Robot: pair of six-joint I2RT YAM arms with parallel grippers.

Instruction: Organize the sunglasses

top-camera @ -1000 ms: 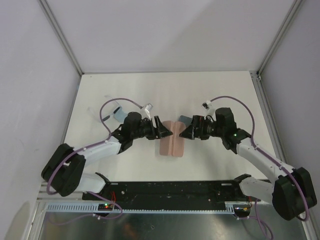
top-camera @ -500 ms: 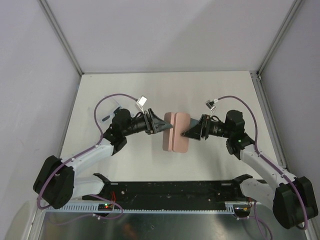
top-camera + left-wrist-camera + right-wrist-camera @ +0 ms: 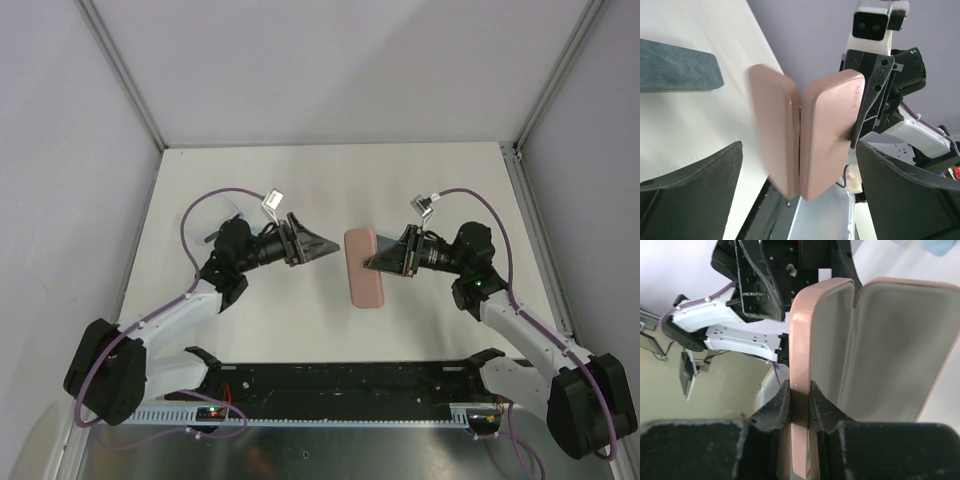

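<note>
Two halves of the pink case [image 3: 367, 288] are held spread like an open book in the air above the middle of the worktop [image 3: 300, 190]. Your right claw [image 3: 372, 263] is pinched narrow on the rim of one half. Your left claw [image 3: 328, 247] is spread wide, holds nothing, and sits just clear of the case on its other side.

I judge the step in hand to be holding the case open so a pair can go in. The grey lining that your right wrist camera sees holds no sunglasses. You cannot pick out either pair plainly in any view; they may lie behind your left arm at the far left of the worktop.

The next move looks like yours on the left: turn that claw away, find a pair, and carry it back to the open mouth. Keep the right grip steady meanwhile, since the free half looks blurred and may be swinging.

For room, you have bare worktop beyond the case and toward the far edge. The grey-blue case [image 3: 677, 67] lies near the middle, under your right claw, and a light blue cloth [image 3: 940, 246] lies past the pink one. The two claws face each other closely, so back the left one out before swinging it.
</note>
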